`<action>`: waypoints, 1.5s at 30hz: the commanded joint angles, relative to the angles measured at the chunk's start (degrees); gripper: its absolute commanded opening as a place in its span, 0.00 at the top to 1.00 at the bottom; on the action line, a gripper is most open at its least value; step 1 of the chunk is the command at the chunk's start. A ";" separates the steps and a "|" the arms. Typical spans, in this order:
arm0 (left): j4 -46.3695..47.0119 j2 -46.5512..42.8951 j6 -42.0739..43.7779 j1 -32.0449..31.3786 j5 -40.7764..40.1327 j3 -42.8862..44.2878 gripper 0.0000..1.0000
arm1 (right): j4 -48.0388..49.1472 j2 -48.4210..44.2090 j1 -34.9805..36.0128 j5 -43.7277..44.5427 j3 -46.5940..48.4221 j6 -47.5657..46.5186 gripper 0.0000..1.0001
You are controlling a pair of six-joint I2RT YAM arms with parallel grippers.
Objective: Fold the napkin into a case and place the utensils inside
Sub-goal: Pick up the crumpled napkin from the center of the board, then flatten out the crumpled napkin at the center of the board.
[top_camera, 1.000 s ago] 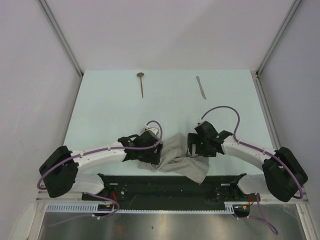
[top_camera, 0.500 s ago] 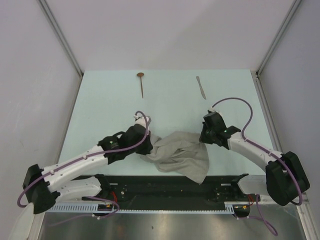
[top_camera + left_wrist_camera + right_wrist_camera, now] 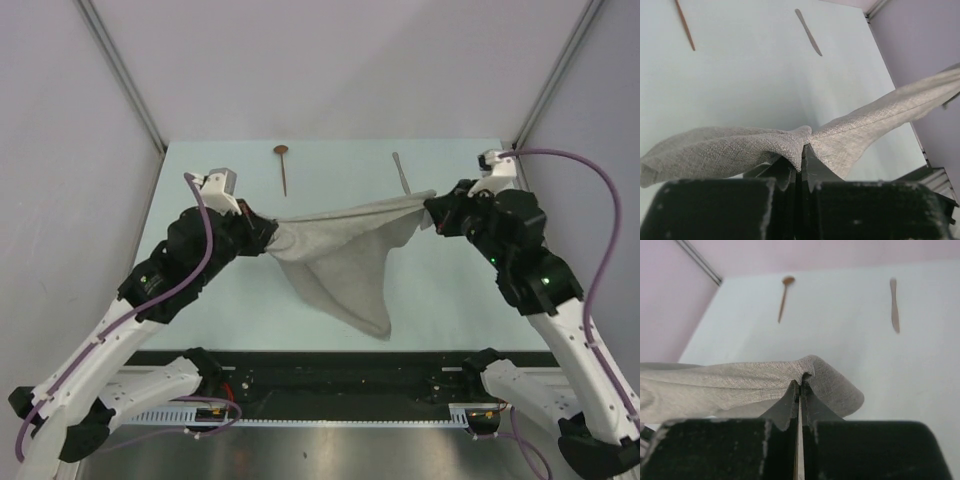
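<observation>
The grey-beige napkin [image 3: 345,250] hangs stretched in the air between both arms, its lower part drooping to a point near the table's front. My left gripper [image 3: 272,236] is shut on its left corner [image 3: 802,137]. My right gripper [image 3: 432,208] is shut on its right corner [image 3: 807,371]. The spoon [image 3: 283,166], with a copper-brown bowl and dark handle, lies near the back of the table, left of centre, also seen as a thin stick [image 3: 684,23] and from the right wrist [image 3: 785,294]. The silver-grey knife [image 3: 402,174] lies near the back, right [image 3: 808,38] [image 3: 894,305] of centre.
The pale green table [image 3: 220,290] is bounded by grey walls on three sides, with metal corner posts [image 3: 120,75] at the back. A black rail [image 3: 340,370] runs along the near edge between the arm bases.
Both grippers closed on the crumpled napkin near the front edge, then lifted and pulled apart toward the back, stretching the cloth out between them.
</observation>
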 commanded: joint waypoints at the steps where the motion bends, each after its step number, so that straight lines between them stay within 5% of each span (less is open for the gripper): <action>1: -1.95 -3.41 2.76 1.44 -0.92 1.66 1.00 | -4.28 -3.89 -0.95 4.60 6.61 -6.27 1.00; 8: 3.14 -10.79 1.28 1.44 5.49 -2.82 1.00 | -2.78 -7.06 -0.78 -0.94 9.08 -6.81 1.00; 12: 1.05 -10.37 -3.91 1.62 4.00 -4.15 1.00 | -0.85 -3.56 -1.04 5.11 9.87 -5.58 1.00; 16: -3.79 3.38 -7.08 5.73 5.21 1.90 1.00 | 0.74 10.40 -7.68 2.70 19.76 -2.60 1.00; 20: -4.86 19.81 -7.61 19.76 15.84 8.77 0.98 | -1.79 36.45 -12.55 -5.40 35.46 -0.66 1.00; 23: -2.05 32.30 -7.52 28.30 21.29 12.46 0.85 | -2.69 48.98 -13.52 -11.47 47.95 -0.22 0.93; 24: -0.64 35.49 -7.08 29.38 19.66 14.90 0.60 | -8.26 58.24 -13.61 -11.48 52.89 -0.22 0.73; 25: -0.46 38.30 -6.56 30.09 17.03 16.58 0.49 | -11.19 62.25 -13.70 -11.57 58.68 -0.65 0.66; 27: -7.07 47.79 -3.31 30.79 11.76 25.32 0.23 | -22.65 73.12 -12.56 -6.24 74.41 -1.35 0.34; 29: -12.47 52.46 -0.33 30.28 7.98 30.99 0.06 | -30.78 77.48 -11.33 5.66 82.09 -1.88 0.22; 30: -15.45 53.18 -0.05 30.10 6.91 31.45 0.02 | -34.56 77.67 -10.28 8.96 80.73 -1.10 0.12; 32: -14.61 50.04 0.56 29.40 5.24 26.73 0.00 | -34.77 72.77 -9.92 11.71 71.45 1.96 0.10; 37: -6.80 32.40 -1.97 25.01 3.30 0.28 0.07 | -17.40 46.98 -7.29 8.29 22.41 6.10 0.11; 45: -8.63 28.31 -9.98 17.70 -1.45 -12.74 0.11 | -11.04 29.08 -4.12 4.60 -4.78 14.71 0.19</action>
